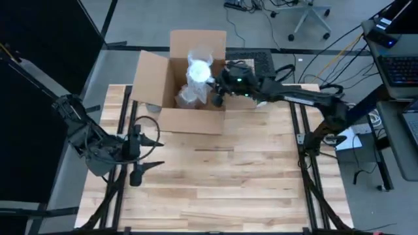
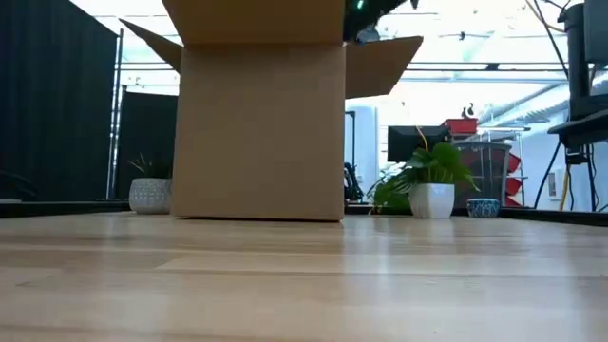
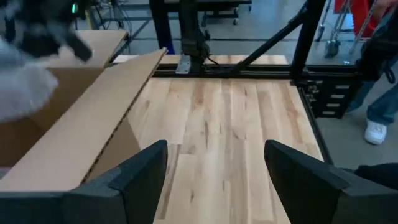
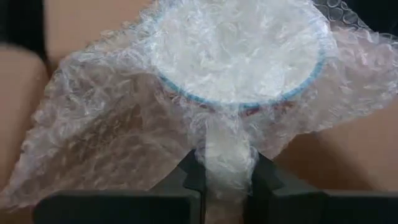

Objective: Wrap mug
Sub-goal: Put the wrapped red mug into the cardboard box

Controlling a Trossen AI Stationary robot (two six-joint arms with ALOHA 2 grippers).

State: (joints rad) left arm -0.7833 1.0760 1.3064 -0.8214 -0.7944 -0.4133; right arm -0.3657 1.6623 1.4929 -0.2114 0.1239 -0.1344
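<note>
So the right gripper point(image 4: 225, 174) is reached out over the open cardboard box point(image 1: 186, 121) at the far side of the bench point(image 1: 248, 183), and its fingers point(image 4: 266, 177) are clamped on a fold of bubble wrap point(image 4: 112, 130) that's bundled around the mug point(image 4: 239, 53). In the right wrist view you can see the mug's round opening through the plastic, with a blue line running around the rim, and the wrap spreads out loose on both sides of it. From the high view the wrapped mug point(image 1: 198, 68) sits inside the box opening, toward the back, with more crinkled wrap point(image 1: 186, 96) lower down in the box; can't tell if it's resting on the bottom or hanging from the grip. The box flaps are all folded outward. The left gripper point(image 1: 145, 156) is parked near the bench's left edge, well apart from the box, fingers point(image 3: 140, 177) spread wide with nothing between them. The low view mostly shows the box's plain front wall point(image 2: 261, 133), plus a couple of potted plants point(image 2: 432, 180) on the bench behind it. The left wrist view catches a person's leg and white shoe point(image 3: 375, 132) beyond the bench.
</note>
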